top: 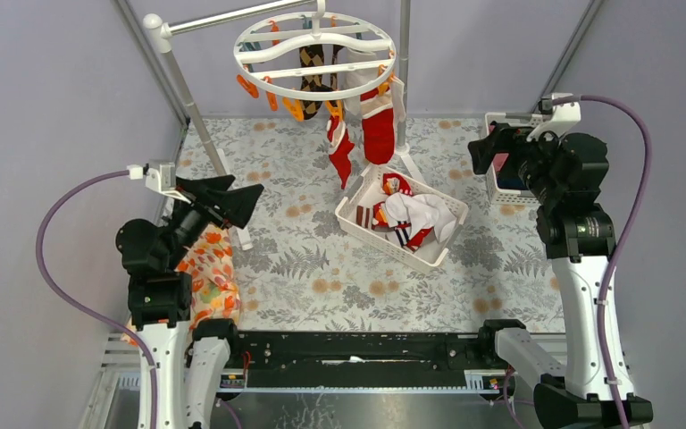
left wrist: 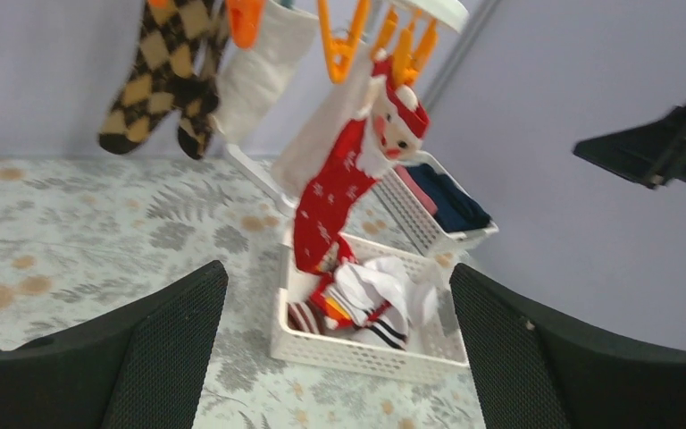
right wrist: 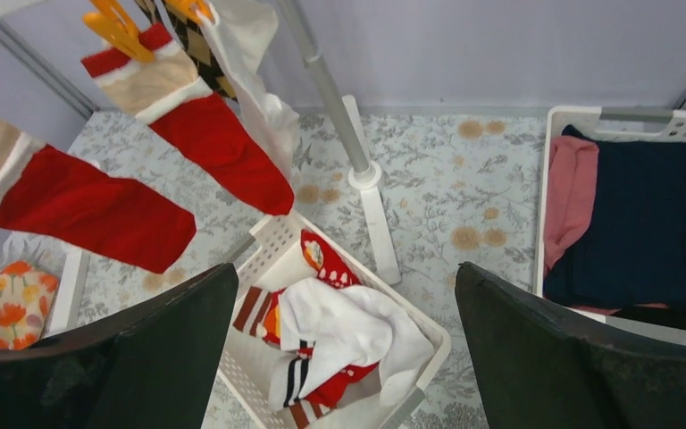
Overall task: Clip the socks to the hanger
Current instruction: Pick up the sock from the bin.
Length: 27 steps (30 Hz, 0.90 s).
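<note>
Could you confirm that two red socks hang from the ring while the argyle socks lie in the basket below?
Not quite: the argyle socks hang from the ring too, like the red socks, as the top view shows.

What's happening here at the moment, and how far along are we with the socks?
Neither arm is handling anything. The left gripper and right gripper are both open, empty and held up in the air. The hanger already carries a pair of argyle socks, a white sock and two red Christmas socks. More socks, white striped ones and red ones, lie piled in the white slatted basket below it, not yet clipped.
</note>
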Each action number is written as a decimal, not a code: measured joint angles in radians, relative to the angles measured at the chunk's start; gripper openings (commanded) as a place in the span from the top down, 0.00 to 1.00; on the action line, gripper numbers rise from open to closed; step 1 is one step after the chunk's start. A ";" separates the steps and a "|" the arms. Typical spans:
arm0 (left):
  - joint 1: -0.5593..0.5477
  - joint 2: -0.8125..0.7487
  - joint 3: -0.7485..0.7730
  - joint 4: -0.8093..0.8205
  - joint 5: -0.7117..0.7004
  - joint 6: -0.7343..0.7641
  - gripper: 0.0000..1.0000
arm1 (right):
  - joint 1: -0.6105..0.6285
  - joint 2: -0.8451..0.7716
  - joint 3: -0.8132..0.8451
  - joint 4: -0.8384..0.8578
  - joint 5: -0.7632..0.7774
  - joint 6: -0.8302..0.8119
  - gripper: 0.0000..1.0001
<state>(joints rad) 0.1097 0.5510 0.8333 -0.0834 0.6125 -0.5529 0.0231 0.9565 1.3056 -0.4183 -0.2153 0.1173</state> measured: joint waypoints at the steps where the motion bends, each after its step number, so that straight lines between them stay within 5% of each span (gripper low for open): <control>1: 0.000 -0.002 -0.003 -0.001 0.019 -0.004 0.01 | 0.000 0.003 0.000 -0.004 -0.013 -0.004 0.00; 8: -0.002 -0.049 -0.206 0.106 0.175 -0.151 0.01 | 0.000 0.026 -0.076 -0.020 -0.264 -0.158 0.00; 19: -0.115 -0.137 -0.241 0.113 0.174 -0.128 0.05 | 0.000 0.156 -0.255 0.111 -0.753 -0.353 0.00; 27: -0.808 0.087 -0.266 0.087 -0.213 -0.011 0.02 | 0.000 0.306 -0.292 0.243 -0.780 -0.415 0.00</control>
<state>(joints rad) -0.6979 0.6376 0.5674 0.0032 0.3996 -0.5636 0.0231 1.2629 1.0138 -0.1753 -0.9955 -0.2977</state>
